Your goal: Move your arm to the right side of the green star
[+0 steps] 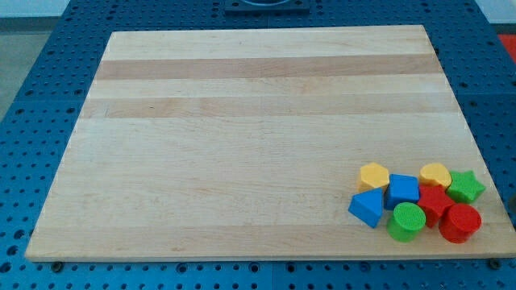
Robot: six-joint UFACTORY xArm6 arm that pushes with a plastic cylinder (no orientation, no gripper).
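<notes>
The green star (466, 187) sits at the lower right of the frame, the rightmost block of a tight cluster and very close to the right edge of the board (242, 121). Touching or just beside it on its left is a yellow heart (435, 175); below and left of it lies a red star (434, 202), partly hidden, and below it a red cylinder (460, 222). Further left are a blue cube (402, 190), a yellow hexagon (373, 176), a green cylinder (406, 221) and a blue triangle (367, 208).

My tip does not show clearly. A small dark mark at the frame's right edge, just right of the star, may be the rod, but it is too cut off to tell. There is no hand to open or close, only the rod, so no grip state applies.

The risks come from the crowding and the edge. Only a narrow strip of board lies right of the star, so an approach from the left or from below would plough through the cluster and scatter it. Coming in too close from the right would nudge the star into the heart and red blocks. Overshooting outward would carry the tip off the board onto the blue pegboard (32, 121).
</notes>
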